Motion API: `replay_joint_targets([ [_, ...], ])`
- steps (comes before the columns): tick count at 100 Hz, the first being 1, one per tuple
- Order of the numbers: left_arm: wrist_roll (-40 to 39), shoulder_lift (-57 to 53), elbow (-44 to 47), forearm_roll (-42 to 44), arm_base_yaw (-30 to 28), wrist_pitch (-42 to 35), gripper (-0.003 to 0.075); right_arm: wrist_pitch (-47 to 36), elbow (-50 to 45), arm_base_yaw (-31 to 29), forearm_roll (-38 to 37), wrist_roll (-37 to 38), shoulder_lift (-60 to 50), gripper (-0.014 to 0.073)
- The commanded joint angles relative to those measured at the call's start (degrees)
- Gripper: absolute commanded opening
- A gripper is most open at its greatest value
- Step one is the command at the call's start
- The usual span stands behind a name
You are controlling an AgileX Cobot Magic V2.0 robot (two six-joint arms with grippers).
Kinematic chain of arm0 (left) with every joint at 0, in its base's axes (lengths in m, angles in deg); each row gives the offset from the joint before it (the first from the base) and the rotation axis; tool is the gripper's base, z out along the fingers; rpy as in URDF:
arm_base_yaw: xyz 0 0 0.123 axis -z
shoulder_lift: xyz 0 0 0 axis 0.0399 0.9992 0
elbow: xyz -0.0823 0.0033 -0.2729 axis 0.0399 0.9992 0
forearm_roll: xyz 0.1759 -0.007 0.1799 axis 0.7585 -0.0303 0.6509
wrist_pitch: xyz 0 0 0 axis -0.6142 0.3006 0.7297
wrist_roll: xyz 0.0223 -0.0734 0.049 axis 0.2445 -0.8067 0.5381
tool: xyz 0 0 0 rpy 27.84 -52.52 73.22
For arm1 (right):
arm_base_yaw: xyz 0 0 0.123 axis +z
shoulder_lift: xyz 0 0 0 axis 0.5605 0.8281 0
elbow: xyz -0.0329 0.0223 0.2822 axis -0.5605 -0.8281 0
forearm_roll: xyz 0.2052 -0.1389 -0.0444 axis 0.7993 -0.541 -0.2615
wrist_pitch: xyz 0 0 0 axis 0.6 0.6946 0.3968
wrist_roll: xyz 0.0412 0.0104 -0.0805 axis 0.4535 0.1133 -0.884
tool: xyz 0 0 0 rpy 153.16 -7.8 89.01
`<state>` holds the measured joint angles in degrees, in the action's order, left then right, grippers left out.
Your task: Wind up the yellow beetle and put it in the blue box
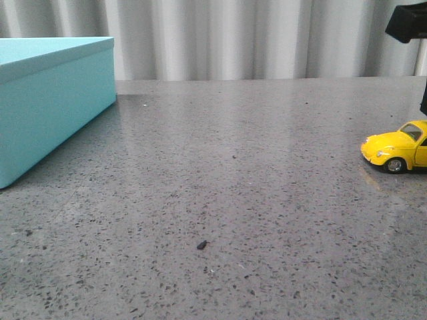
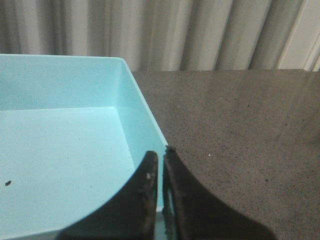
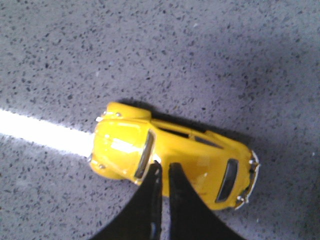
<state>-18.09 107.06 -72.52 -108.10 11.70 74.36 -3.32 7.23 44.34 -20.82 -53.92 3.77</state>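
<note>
The small glossy yellow toy beetle sits on the speckled grey table, well apart from the large turquoise box. Right gripper hangs above, fingers nearly together; left gripper likewise. Descending pinched, it would probably knock the car rolling.

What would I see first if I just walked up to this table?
The big blue box on the left side of the grey table would catch your eye first. Then the shiny little yellow beetle, standing on its wheels far over at the right edge. The right claw hangs just above the car's roof, its fingers nearly together.
</note>
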Motion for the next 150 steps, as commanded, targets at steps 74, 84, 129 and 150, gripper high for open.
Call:
replay_joint_targets([
  [74, 0.09, 0.69, -2.01, -0.83, 0.52, -3.24, -0.0021, -2.01, 1.67, 0.07, -0.85, 0.04, 4.14, -0.0051],
  [84, 0.09, 0.69, -2.01, -0.83, 0.52, -3.24, -0.0021, -1.98, 1.67, 0.07, -0.85, 0.04, 4.28, -0.0051],
  [129, 0.09, 0.69, -2.01, -0.83, 0.52, -3.24, -0.0021, 3.51, 1.67, -9.23, -5.23, 1.04, 4.28, -0.0051],
  [150, 0.09, 0.69, -2.01, -0.83, 0.52, -3.24, -0.0021, 3.22, 1.67, -11.99, -8.46, 2.84, 3.67, -0.0051],
])
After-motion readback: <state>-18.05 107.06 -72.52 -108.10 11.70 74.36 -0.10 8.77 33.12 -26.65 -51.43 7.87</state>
